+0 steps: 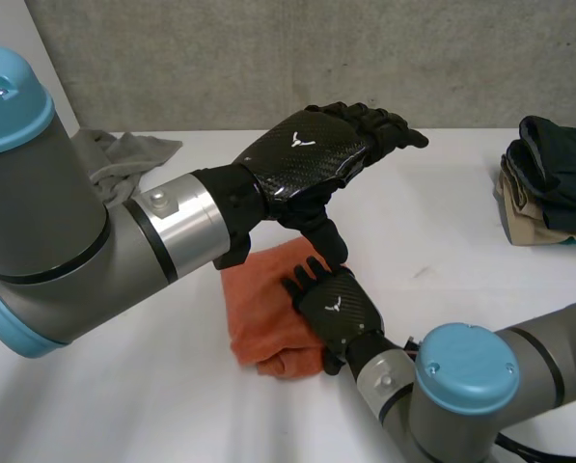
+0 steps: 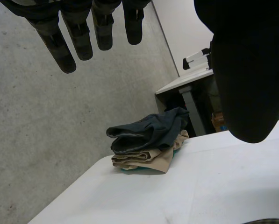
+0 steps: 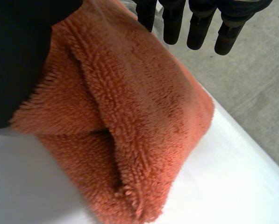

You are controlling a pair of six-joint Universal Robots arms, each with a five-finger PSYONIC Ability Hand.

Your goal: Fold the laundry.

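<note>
Near the front of the white tabletop [image 1: 442,241] lies a folded orange towel [image 1: 254,309], with the right hand [image 1: 331,307] resting on it, fingers straight. Above it the left hand [image 1: 312,145] hovers, fingers straight, holding nothing. A stack of folded clothes [image 1: 548,188] sits at the right edge, and a crumpled grey cloth [image 1: 133,154] lies far left. Behind stands a grey concrete wall [image 1: 268,58].

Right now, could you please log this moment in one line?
left hand: open, raised | right hand: open, on orange towel | folded stack: right
</note>
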